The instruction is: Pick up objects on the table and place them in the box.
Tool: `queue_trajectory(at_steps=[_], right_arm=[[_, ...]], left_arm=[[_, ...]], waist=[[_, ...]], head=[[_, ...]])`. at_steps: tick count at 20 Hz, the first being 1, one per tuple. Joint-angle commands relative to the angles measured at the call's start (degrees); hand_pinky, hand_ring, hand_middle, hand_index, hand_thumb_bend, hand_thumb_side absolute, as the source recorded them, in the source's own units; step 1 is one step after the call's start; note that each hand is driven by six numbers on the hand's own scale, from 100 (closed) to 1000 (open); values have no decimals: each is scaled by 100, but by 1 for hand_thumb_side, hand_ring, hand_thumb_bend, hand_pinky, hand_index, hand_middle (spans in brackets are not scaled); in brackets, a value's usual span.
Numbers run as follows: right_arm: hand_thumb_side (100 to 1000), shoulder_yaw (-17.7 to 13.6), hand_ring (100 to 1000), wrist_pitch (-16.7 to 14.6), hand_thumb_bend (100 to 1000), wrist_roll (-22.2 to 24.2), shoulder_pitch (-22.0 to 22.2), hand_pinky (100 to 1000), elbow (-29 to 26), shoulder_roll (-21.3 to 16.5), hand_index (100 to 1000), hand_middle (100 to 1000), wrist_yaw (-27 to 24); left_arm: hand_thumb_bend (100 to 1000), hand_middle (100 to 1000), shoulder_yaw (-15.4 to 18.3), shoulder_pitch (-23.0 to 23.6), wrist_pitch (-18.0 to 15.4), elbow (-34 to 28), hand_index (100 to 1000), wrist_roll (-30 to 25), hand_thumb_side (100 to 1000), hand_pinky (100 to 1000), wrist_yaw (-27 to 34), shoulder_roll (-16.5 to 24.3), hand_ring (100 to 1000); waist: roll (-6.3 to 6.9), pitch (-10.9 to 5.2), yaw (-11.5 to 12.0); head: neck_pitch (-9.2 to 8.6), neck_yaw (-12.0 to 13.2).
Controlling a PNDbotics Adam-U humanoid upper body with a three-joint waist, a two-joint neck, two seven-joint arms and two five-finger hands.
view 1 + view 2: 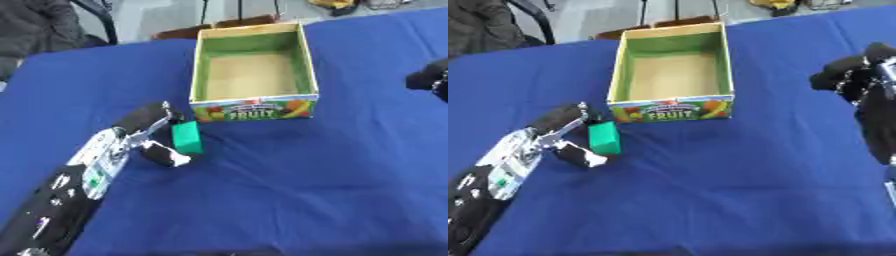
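Nearest the camera, the left robot hand (pixel 149 135) is closed around the green block (pixel 186 137) on the bench (pixel 306 190), just beside the empty box (pixel 254 107), apparently for lifting, while the right robot hand (pixel 846 75) is held curled, idle.

Tabletop (pixel 332 190): blue cloth, creased, filling most of the view.
Floor (pixel 157 17): pale grey beyond the tabletop's far edge.
Furniture: brown wooden piece (pixel 214 27) and dark chair frame (pixel 103 17) behind.
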Motion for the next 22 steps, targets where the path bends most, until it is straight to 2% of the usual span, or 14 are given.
queue_trajectory(at_steps=[1,4,11,16,22], right_arm=[[939,-23,659,-5,100,6,-77,716,-52,-78,621,544,30],[941,-28,659,-5,100,1,-64,716,-45,-79,621,544,35],[940,-36,659,-6,100,-5,-66,716,-39,-94,621,544,33],[939,-34,659,-7,100,-2,-78,716,-43,-101,621,544,28],[943,25,659,7,100,53,-118,717,-59,-94,620,544,17]], left_arm=[[491,170,12,25,-43,-47,294,16,227,261,-25,189,190],[498,169,-8,72,-161,-373,294,-217,231,266,153,431,191],[470,170,-114,82,-392,-1327,295,-881,258,271,804,1292,191],[453,165,179,-240,-96,-1649,291,-1122,245,269,1295,1534,185],[455,166,355,-1030,373,-1162,292,-781,216,271,1736,1345,186]], waist=[[-26,-59,-5],[-13,-69,0],[23,-81,-20],[32,-75,-47],[70,-50,-160]], head=[[10,-23],[12,-50],[-23,-94],[-60,-108],[-95,-6]])
